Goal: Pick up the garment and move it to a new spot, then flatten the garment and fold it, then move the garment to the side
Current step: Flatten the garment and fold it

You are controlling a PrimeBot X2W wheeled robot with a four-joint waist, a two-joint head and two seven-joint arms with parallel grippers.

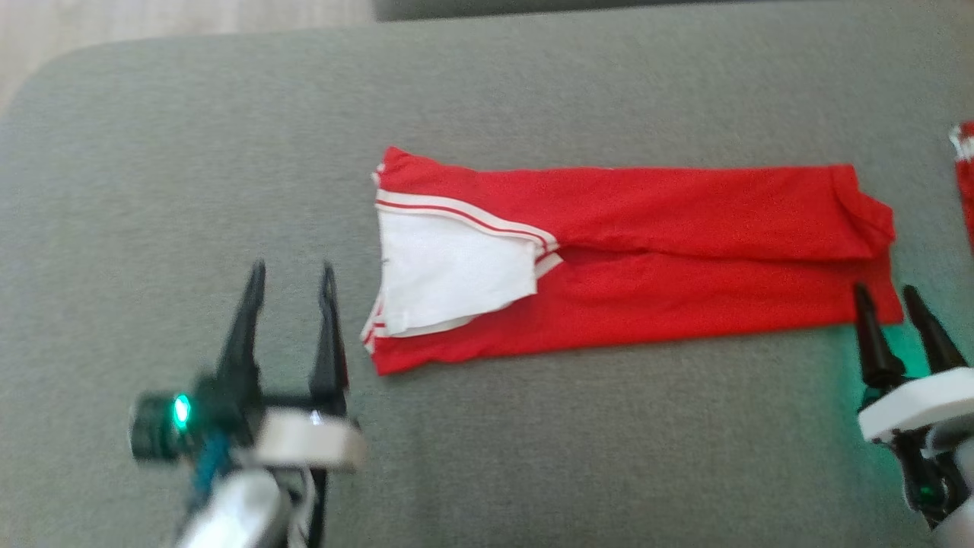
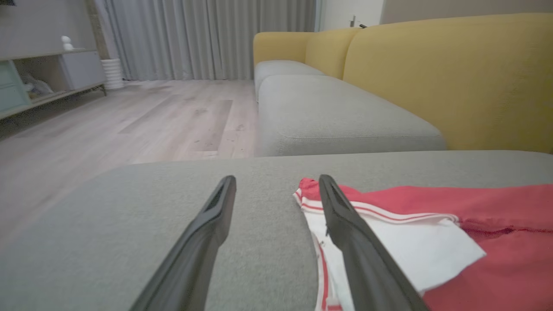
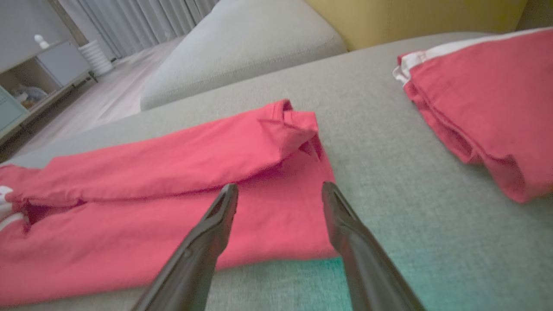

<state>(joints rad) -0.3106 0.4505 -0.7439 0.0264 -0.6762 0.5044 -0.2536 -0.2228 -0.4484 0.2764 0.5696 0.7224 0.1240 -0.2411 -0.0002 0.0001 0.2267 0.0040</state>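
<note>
Left gripper (image 1: pixel 293 266) and right gripper (image 1: pixel 884 289) hold fingers (image 1: pixel 243 327) apart.

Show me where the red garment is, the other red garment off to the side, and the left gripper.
red garment (image 1: pixel 654 289), head view, middle of its red body.
other red garment (image 3: pixel 488 99), right wrist view, its top red surface.
left gripper (image 1: pixel 293 266), head view, midway between its open fingertips.

Left pincer (image 2: pixel 276 179) has both dark fingers spread wide with nothing between them, low over the grey cushion (image 2: pixel 129 216); the red garment (image 2: pixel 497 224) lies flat just right of it, white panel and striped trim at the near end; one finger overlaps that edge, can't tell if it's touching; behind sit a yellow sofa (image 2: pixel 453 77), wood floor (image 2: pixel 151 116) and grey curtains (image 2: pixel 207 39).
</note>
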